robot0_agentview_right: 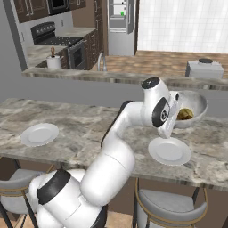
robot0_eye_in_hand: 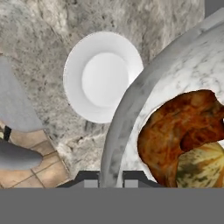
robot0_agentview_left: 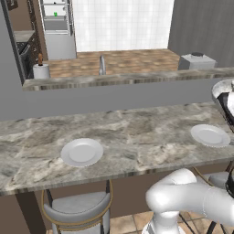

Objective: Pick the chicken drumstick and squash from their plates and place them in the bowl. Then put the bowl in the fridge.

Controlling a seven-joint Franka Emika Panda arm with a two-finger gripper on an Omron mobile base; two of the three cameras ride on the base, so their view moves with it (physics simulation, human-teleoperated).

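The two-finger gripper [robot0_agentview_right: 174, 116] is clamping the near rim of the deep off-white marbled bowl [robot0_agentview_right: 196, 105], lifted above the right white plate [robot0_agentview_right: 169, 151]. Holding the reddish-brown chicken drumstick [robot0_eye_in_hand: 175, 127] and pale striped squash [robot0_eye_in_hand: 205, 166], the stiff bowl is likely hanging heavy from its rim, so it may tip.

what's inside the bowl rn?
The bowl holds the chicken drumstick, with the squash lying against it. The bowl's floor beneath them is covered. Jaws are shut on its rim.

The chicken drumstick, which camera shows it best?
The hand view: the chicken drumstick lies large and close inside the bowl, against the squash. In the right base view it is hidden behind the gripper; the left base view gives no clear sight.
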